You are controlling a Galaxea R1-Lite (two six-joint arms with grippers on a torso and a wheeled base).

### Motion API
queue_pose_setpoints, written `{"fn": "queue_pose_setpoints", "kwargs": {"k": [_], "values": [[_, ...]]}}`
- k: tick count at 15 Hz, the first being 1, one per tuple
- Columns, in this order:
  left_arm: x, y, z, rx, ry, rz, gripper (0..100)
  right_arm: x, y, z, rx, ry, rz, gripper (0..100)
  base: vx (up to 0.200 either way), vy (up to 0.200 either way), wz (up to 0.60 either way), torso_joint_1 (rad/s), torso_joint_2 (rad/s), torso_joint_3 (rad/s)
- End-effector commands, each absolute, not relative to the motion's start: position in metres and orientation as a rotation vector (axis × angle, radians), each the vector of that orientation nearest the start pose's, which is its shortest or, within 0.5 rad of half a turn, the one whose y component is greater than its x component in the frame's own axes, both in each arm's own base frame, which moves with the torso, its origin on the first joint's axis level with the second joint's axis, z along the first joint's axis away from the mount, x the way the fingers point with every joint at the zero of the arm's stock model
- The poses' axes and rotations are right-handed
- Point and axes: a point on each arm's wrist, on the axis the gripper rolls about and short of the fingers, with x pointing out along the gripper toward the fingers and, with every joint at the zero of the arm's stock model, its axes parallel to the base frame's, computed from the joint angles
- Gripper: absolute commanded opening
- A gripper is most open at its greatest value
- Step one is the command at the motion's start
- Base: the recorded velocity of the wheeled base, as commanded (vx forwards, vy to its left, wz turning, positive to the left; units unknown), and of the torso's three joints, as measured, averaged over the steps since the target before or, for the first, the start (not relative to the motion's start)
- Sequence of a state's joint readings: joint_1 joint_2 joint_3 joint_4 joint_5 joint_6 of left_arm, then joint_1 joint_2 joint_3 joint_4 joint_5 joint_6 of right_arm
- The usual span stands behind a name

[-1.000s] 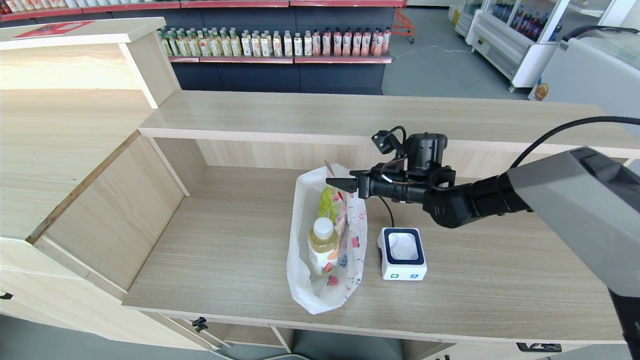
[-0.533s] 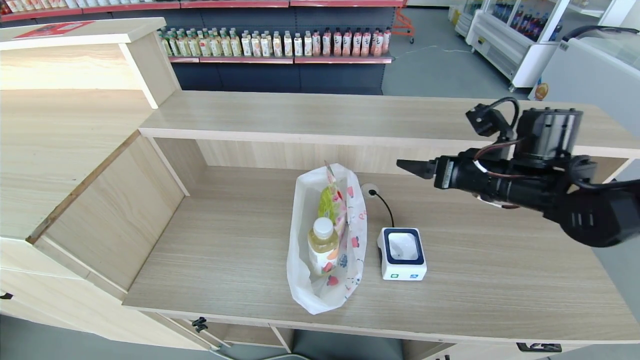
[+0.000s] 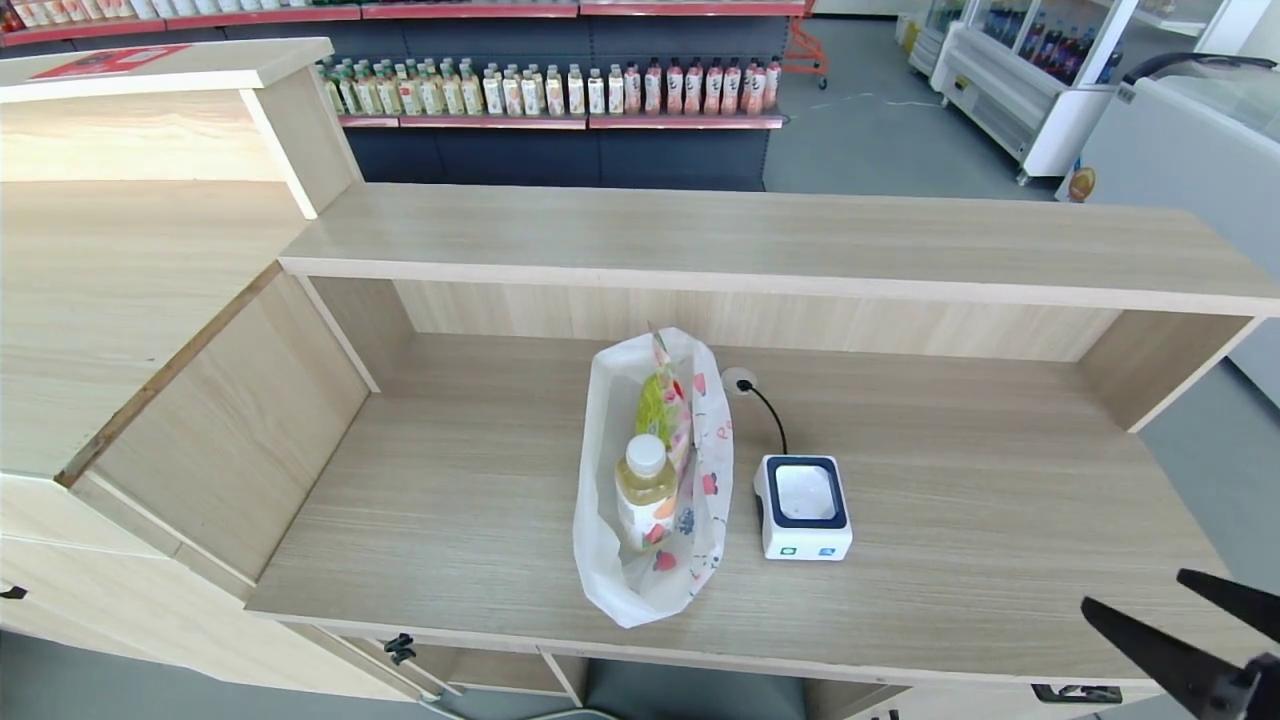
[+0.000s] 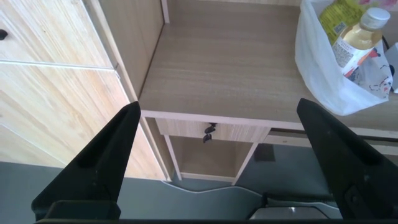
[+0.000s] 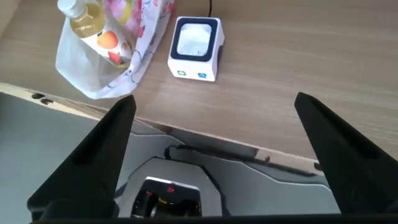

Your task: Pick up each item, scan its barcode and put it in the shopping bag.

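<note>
Bright, even overhead store light. The counter (image 3: 950, 520) is uniformly lit, with soft shade beneath its upper shelf (image 3: 760, 240) and faint shade beside the shopping bag (image 3: 600, 560). The scanner (image 3: 805, 505) window shows pale glare. Straight edges bow towards the head view's borders

Wooden counter (image 3: 470, 480) sitting below a raised ledge (image 3: 700, 230); bottle shelves (image 3: 560, 95) and freezers (image 3: 1040, 90) standing behind on grey floor (image 3: 880, 140).

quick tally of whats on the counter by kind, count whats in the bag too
shopping bag: 1
drink bottle: 1
snack packet: 1
barcode scanner: 1
total: 4
</note>
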State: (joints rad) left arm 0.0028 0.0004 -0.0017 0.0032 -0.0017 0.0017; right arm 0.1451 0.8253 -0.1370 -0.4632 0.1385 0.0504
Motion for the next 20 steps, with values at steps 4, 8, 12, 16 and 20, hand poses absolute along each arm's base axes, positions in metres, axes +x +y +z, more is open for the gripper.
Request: {"fn": "queue_pose_setpoints", "kwargs": {"k": [4,8,12,16,20], "values": [[-0.023,0.000,0.076,0.002,0.002,0.002,100,-0.019,0.002,0.082,-0.058,0.001,0.132,100,0.000,0.000,0.00,0.000,0.00,0.000],[-0.023,0.000,0.076,0.002,0.002,0.002,100,-0.023,0.000,0.078,-0.065,-0.029,0.005,100,0.000,0.000,0.00,0.000,0.00,0.000],[-0.023,0.000,0.076,0.002,0.002,0.002,100,-0.023,0.000,0.077,-0.066,-0.010,-0.023,100,0.000,0.000,0.00,0.000,0.00,0.000],[-0.023,0.000,0.076,0.002,0.002,0.002,100,-0.023,0.000,0.077,-0.063,-0.010,-0.023,100,0.000,0.000,0.00,0.000,0.00,0.000],[-0.023,0.000,0.076,0.002,0.002,0.002,100,-0.023,0.000,0.076,-0.063,-0.009,-0.022,100,0.000,0.000,0.00,0.000,0.00,0.000]]}}
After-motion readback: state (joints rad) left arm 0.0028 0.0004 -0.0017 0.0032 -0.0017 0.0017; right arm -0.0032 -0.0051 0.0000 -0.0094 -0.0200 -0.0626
